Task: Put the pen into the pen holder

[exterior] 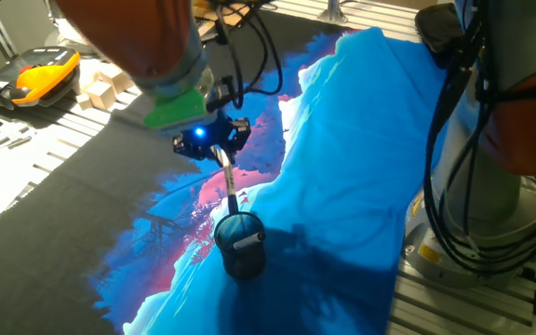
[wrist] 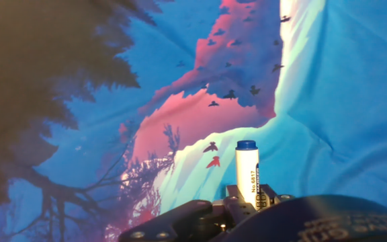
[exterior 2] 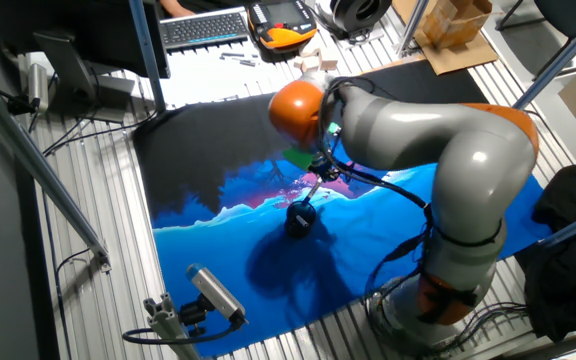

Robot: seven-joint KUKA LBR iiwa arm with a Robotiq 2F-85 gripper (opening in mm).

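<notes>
The gripper (exterior: 223, 156) hangs over the counter (exterior: 73, 177) with its fingers clenched on the pen (exterior: 230, 184), which points down and slightly away from the arm, its upper part caught between the fingers and its lower end free. In the hand view the pen (wrist: 247, 176) stands up just ahead of the gripper body, a whitish barrel with black print and a dark blue cap at the far tip. The pen holder (exterior: 239, 244) sits directly below the gripper, upright on the blue part of the printed cloth (exterior: 342, 167); the pen's lower tip is right at or just above its rim, and whether the two touch cannot be told. A small pale strip shows at the holder's rim, but it is too small to identify. From the other fixed view the holder (exterior 2: 299, 218) is a dark round shape just beneath the gripper (exterior 2: 315, 185), with the grey and orange arm (exterior 2: 438, 150) arching over it. Well behind the gripper lie some pale wooden blocks (exterior: 100, 88) and a yellow and black handheld device (exterior: 31, 76).
</notes>
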